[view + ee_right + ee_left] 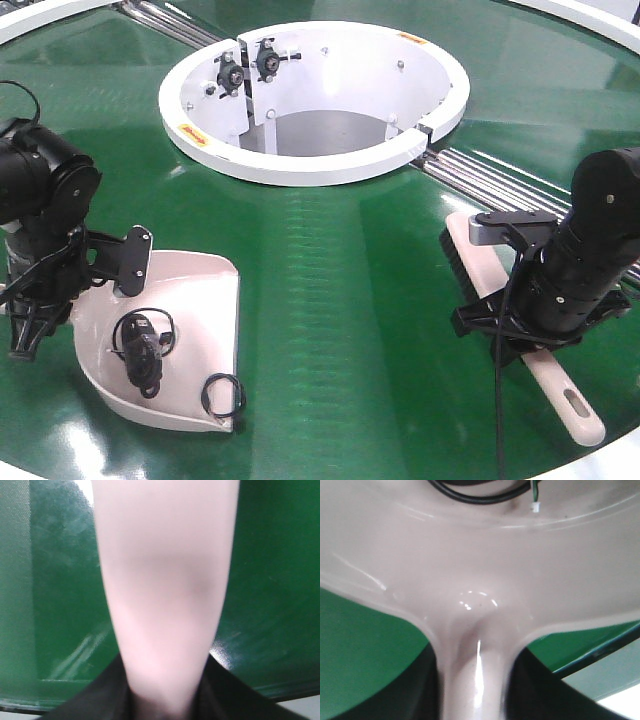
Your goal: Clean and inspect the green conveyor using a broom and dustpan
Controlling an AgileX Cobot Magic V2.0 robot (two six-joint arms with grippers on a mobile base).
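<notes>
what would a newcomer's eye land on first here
The glossy green conveyor fills the scene, with a white-rimmed round opening at top centre. At left the dustpan, held by the left gripper, carries black cabled parts; at right the right gripper holds the broom.

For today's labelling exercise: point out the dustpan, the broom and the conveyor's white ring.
dustpan (200, 290): front view, bare scoop floor.
broom (556, 386): front view, bare handle near slotted end.
white ring (300, 170): front view, near rim.
</notes>
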